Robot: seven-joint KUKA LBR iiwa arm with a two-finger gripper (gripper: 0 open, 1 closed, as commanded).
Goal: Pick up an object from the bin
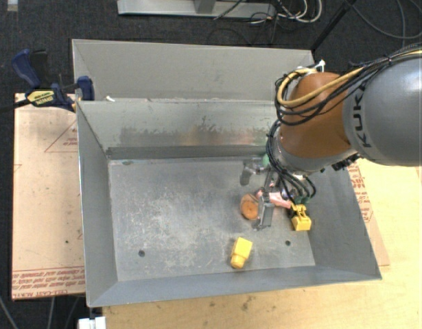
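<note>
The arm (392,108) reached in from the right over the grey metal bin (94,184). Its wrist carried an orange cover (312,118), with yellow and black cables (303,84) looped about it. Below the cover the hand (264,210) hung low over the bin floor, right of the middle and nearer the back wall than the front edge. Whether the hand was open or closed could not be told, as the wrist and cables hid much of it.

Just to the left of the hand lay a small round orange-brown lump (250,208) on the bin floor. It sat so close to the hand's lower end that I could not say whether the two were touching or merely side by side. A small pink piece (280,200) showed right against the hand on its other side, partly under the cables. I could not tell what it was.

A little further right lay a small yellow toy (301,220) with dark marks on it, near the hand but apart from it. A yellow block (241,252) lay alone toward the front wall, well apart from the hand and the other pieces.
</note>
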